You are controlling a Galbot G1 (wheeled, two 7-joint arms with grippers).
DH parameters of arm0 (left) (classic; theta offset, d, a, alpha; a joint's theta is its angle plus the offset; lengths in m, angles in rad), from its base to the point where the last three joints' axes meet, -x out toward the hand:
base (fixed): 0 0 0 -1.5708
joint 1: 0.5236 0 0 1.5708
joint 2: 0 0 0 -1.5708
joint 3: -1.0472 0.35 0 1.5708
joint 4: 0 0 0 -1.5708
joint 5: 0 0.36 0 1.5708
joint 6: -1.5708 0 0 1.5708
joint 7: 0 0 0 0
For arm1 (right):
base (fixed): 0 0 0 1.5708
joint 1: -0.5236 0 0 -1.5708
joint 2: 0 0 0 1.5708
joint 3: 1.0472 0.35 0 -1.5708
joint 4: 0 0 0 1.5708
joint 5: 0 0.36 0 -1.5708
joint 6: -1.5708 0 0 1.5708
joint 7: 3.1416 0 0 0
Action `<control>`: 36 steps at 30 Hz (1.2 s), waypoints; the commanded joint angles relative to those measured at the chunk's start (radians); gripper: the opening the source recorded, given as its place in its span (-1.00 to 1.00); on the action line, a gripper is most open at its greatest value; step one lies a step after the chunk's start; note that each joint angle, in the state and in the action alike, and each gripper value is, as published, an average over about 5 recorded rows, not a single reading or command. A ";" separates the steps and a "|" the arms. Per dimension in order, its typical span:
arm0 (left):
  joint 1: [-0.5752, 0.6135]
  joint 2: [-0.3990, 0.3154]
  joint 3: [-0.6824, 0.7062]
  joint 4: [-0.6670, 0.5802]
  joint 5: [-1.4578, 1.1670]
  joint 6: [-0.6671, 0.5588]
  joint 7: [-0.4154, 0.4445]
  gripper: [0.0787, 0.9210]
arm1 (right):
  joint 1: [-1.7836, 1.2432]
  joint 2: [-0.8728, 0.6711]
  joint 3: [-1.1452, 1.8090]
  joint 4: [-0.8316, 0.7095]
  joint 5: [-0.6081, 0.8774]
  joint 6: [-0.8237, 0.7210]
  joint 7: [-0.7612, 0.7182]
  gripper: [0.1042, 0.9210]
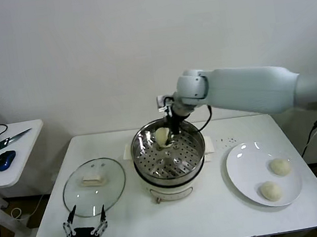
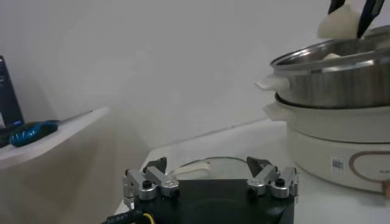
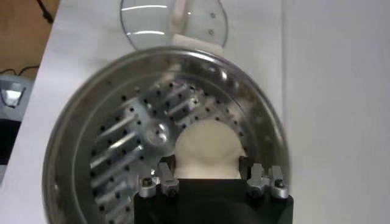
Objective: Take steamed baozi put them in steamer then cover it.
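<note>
The steamer (image 1: 192, 149) stands mid-table, a shiny pot with a perforated tray on a white base. My right gripper (image 1: 167, 136) is shut on one baozi (image 1: 163, 135) and holds it above the pot; the right wrist view shows the baozi (image 3: 209, 143) between the fingers over the steamer (image 3: 109, 152). Two more baozi (image 1: 279, 166) (image 1: 271, 191) lie on the white plate (image 1: 244, 166). The cover (image 1: 94, 186) lies flat left of the steamer. My left gripper (image 1: 88, 216) is open and parked at the front left.
A white side table (image 1: 13, 152) at the far left holds a blue mouse (image 1: 4, 160) and scissors. In the left wrist view the cover (image 2: 225, 160) lies just beyond my left gripper (image 2: 207, 163), with the steamer (image 2: 341, 79) to the right of it.
</note>
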 commanded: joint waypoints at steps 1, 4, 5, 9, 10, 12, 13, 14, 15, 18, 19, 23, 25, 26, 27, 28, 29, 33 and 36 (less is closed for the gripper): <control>0.000 -0.002 0.000 0.002 -0.001 -0.002 0.000 0.77 | -0.072 0.140 -0.015 -0.030 0.014 -0.041 0.038 0.36; 0.001 -0.003 0.000 0.003 -0.001 -0.003 0.000 0.77 | -0.082 0.144 -0.017 -0.036 0.004 -0.049 0.043 0.36; 0.002 -0.003 0.000 0.003 -0.001 -0.004 0.000 0.77 | -0.086 0.143 -0.018 -0.037 0.001 -0.050 0.044 0.36; 0.006 -0.002 -0.001 0.006 -0.001 -0.008 0.000 0.77 | -0.100 0.138 -0.014 -0.034 -0.001 -0.057 0.054 0.38; 0.007 -0.003 -0.001 0.007 -0.001 -0.009 0.000 0.77 | -0.104 0.135 -0.010 -0.032 0.000 -0.063 0.058 0.38; 0.011 -0.003 -0.001 0.006 -0.001 -0.011 -0.001 0.77 | -0.109 0.128 0.001 -0.029 0.000 -0.082 0.067 0.43; 0.013 -0.004 -0.002 0.006 -0.001 -0.012 -0.001 0.77 | -0.111 0.123 0.007 -0.028 -0.001 -0.091 0.070 0.46; 0.015 -0.004 -0.002 0.005 -0.001 -0.013 -0.001 0.77 | -0.110 0.118 0.013 -0.027 -0.002 -0.100 0.072 0.51; 0.017 -0.004 -0.002 0.005 -0.001 -0.014 -0.001 0.77 | -0.107 0.113 0.017 -0.026 -0.003 -0.104 0.073 0.57; 0.019 -0.003 -0.003 0.005 -0.001 -0.015 -0.001 0.77 | -0.090 0.090 0.024 -0.022 -0.006 -0.104 0.066 0.71; 0.019 -0.003 -0.002 0.005 -0.001 -0.015 -0.001 0.77 | -0.081 0.079 0.026 -0.018 -0.007 -0.102 0.063 0.74; 0.018 -0.004 -0.001 0.005 0.001 -0.013 -0.001 0.77 | -0.030 0.010 0.027 0.013 -0.008 -0.081 0.028 0.76; 0.018 -0.004 -0.001 0.005 0.002 -0.013 -0.001 0.77 | 0.004 -0.040 0.023 0.035 -0.013 -0.052 -0.006 0.76; 0.018 -0.004 -0.001 0.005 0.002 -0.013 -0.001 0.77 | 0.023 -0.068 0.018 0.048 -0.016 -0.036 -0.025 0.76; 0.018 -0.004 -0.001 0.005 0.002 -0.013 -0.001 0.77 | 0.043 -0.096 0.013 0.060 -0.018 -0.016 -0.041 0.76; 0.019 -0.004 -0.002 0.004 0.002 -0.012 -0.001 0.77 | 0.065 -0.127 0.005 0.072 -0.022 0.006 -0.059 0.76; 0.019 -0.004 -0.002 0.004 0.002 -0.012 -0.001 0.77 | 0.085 -0.154 -0.004 0.083 -0.024 0.028 -0.074 0.76; 0.018 -0.005 -0.004 0.004 0.002 -0.010 -0.001 0.77 | 0.149 -0.264 -0.031 0.123 -0.046 0.116 -0.131 0.76; 0.018 -0.006 -0.004 0.002 0.003 -0.008 0.000 0.77 | 0.175 -0.349 -0.043 0.156 -0.072 0.152 -0.167 0.76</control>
